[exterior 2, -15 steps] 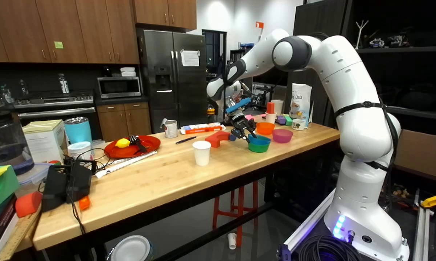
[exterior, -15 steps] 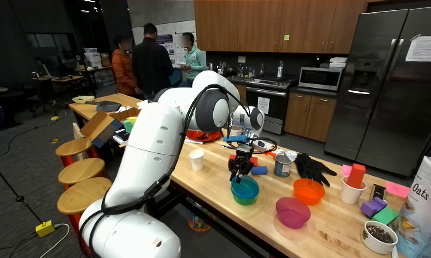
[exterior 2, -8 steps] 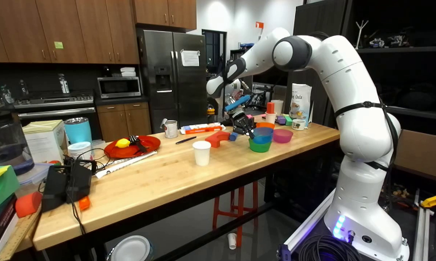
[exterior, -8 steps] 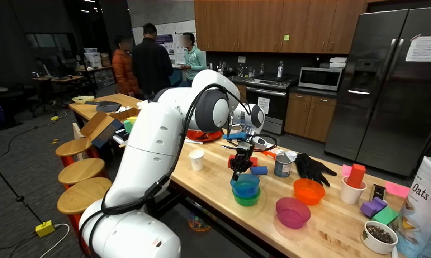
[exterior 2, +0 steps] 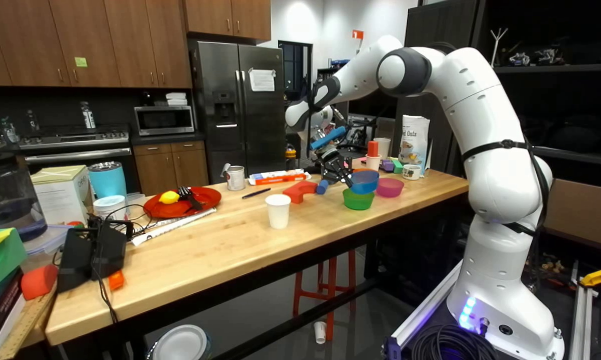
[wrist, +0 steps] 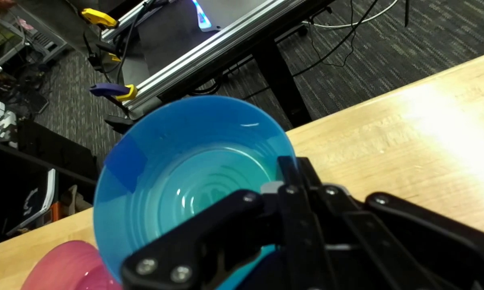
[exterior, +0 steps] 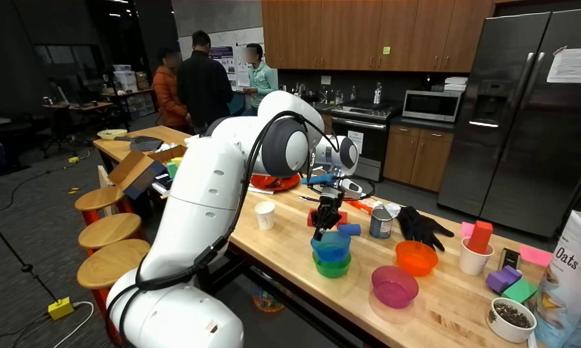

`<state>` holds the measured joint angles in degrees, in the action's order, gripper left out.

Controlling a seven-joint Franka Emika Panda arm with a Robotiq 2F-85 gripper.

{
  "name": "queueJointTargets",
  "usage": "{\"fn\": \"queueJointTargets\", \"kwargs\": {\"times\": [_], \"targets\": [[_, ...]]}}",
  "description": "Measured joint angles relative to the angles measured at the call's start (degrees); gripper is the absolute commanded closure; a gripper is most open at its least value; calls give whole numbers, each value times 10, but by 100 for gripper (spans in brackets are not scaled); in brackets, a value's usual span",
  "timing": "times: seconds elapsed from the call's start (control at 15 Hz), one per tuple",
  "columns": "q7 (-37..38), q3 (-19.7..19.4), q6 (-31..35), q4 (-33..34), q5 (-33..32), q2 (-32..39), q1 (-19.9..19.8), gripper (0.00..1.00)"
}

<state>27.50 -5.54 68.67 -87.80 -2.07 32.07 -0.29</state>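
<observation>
the fingers [wrist: 289,172] have clamped and raised the blue bowl [exterior 2: 365,182].

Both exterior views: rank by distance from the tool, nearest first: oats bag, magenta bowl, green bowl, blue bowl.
1. Blue bowl, gripped in the tool.
2. Green bowl, just below it.
3. Magenta bowl, to their right.
4. Oats bag, farther right, past the other three.

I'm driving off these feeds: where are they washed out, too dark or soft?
In the wrist view, strong glare bleaches the wooden tabletop at right, small highlights dot the blue bowl, and the close end effector looks slightly soft; in both exterior views, it shows nearly black, with little detail; in an exterior view, the dark shelf sits in deep shadow.
</observation>
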Motion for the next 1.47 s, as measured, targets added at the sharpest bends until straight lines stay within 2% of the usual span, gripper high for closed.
{"fn": "queueJointTargets", "kwargs": {"times": [0.07, 0.13, 0.2, 0.33, 0.93, 1.47], "targets": [[0, -1, -1, 0, 0, 0, 0, 99], [0, -1, -1, 0, 0, 0, 0, 71], [0, -1, -1, 0, 0, 0, 0, 71], [0, -1, -1, 0, 0, 0, 0, 60], [0, -3, -6, -1, 0, 0, 0, 0], [0, -7, -12, -1, 0, 0, 0, 0]]}}
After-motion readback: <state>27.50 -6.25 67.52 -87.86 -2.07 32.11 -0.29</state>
